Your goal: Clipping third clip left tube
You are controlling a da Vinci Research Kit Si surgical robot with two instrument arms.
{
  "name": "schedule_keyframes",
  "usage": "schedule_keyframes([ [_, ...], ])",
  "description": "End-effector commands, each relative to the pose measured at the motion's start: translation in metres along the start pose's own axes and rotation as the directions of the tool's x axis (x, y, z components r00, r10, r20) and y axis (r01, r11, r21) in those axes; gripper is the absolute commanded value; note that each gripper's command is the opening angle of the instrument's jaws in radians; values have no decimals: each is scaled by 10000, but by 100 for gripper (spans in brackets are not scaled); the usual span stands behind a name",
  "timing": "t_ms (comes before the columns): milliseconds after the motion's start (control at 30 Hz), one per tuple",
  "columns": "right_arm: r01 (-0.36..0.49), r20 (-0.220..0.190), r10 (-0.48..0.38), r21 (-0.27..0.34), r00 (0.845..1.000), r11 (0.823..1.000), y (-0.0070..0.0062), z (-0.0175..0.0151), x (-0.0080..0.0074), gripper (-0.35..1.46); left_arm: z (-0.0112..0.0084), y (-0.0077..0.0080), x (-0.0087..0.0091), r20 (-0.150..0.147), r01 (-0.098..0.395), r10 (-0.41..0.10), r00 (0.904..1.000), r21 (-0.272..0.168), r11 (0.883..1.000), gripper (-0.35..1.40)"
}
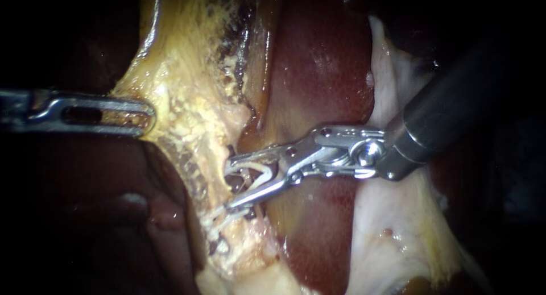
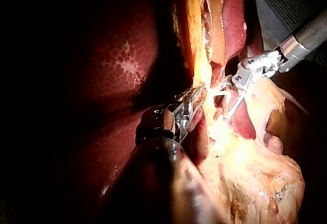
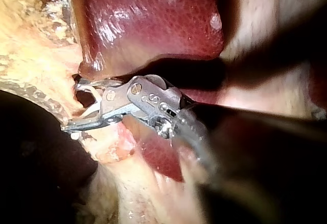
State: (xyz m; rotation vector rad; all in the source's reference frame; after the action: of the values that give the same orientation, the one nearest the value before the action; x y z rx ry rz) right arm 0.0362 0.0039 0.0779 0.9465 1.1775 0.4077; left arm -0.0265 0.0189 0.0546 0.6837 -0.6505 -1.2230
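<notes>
endoscope view: right instrument (image 1: 229, 182) jaws spread around pale tube (image 1: 257, 170); left instrument (image 1: 149, 115) pinches yellow tissue (image 1: 182, 96)

In the endoscope view the light comes from the camera side: the middle is bright and the edges fall to black. Glare sits on the wet liver (image 1: 324, 67) and on the metal of my right instrument (image 1: 229, 182). The left wrist view is mostly dark; the yellow tissue (image 2: 245, 183), the liver and both instruments are lit. In the right wrist view a shadow lies between liver and instrument.
</notes>
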Motion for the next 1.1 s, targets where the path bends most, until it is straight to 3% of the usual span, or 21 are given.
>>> schedule_keyframes([
  [33, -36, -78, 38, 165, 10000, 9999, -1, 0, 0, 56, 1, 0, 0, 0, 0, 0, 10000, -1, 10000, -35],
  [267, -540, -570, 633, 1515, 9964, 9870, -8, -1, 2, 56, 1, 0, 1, 25, -2, 2, 10000, -26, 10000, -35],
  [433, -750, -966, 1020, 2511, 9901, 9651, -10, -1, 3, 56, 1, 1, 1, 24, -4, 4, 10000, -25, 10000, -35],
  [633, -822, -1047, 1235, 3333, 9868, 9392, -15, 5, 4, 55, 3, 3, 1, 29, -13, 13, 10000, -28, 10000, -35],
  [900, -873, -1316, 1562, 4215, 9789, 9026, -21, 23, 11, 53, 8, 10, 2, 24, -42, 42, 10000, -14, 10000, -35],
  [1100, -984, -1479, 1751, 4203, 9734, 9020, -20, 31, 17, 53, 10, 13, 3, 30, -49, 49, 10000, -18, 10000, -35],
])
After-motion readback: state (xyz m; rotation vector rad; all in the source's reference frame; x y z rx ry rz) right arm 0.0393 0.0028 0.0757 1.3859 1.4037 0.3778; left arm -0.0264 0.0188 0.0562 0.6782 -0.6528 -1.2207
